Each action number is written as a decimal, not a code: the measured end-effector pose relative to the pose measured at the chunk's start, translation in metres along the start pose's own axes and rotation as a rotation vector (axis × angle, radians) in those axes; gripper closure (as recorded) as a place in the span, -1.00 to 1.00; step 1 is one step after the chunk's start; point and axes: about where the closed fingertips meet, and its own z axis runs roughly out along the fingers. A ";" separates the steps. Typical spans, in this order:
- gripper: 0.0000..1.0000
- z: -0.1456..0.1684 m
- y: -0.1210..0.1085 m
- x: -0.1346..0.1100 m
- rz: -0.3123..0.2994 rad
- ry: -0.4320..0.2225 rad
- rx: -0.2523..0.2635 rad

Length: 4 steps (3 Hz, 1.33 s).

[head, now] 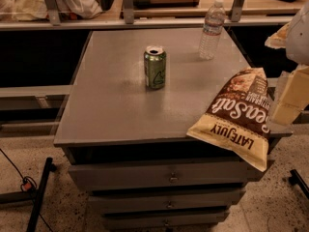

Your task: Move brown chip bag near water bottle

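Note:
The brown chip bag (239,115) lies at the front right corner of the grey cabinet top (111,105). Its tan "LATE JULY" band hangs over the front edge. The water bottle (212,30) stands upright at the back right of the top, well behind the bag. My gripper (285,103) is at the right edge of the view, right beside the bag's right side, partly cut off by the frame.
A green can (155,67) stands upright near the middle of the top, left of the bottle. Drawers (169,178) sit below the top. A shelf with metal posts (128,6) runs along the back. A black stand leg and cable (38,192) lie on the floor at left.

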 end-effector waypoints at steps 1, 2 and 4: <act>-1.00 0.000 0.000 0.000 0.000 0.000 0.000; -1.00 0.010 -0.009 0.004 0.033 0.004 0.003; -1.00 0.080 -0.051 0.024 0.196 -0.074 -0.040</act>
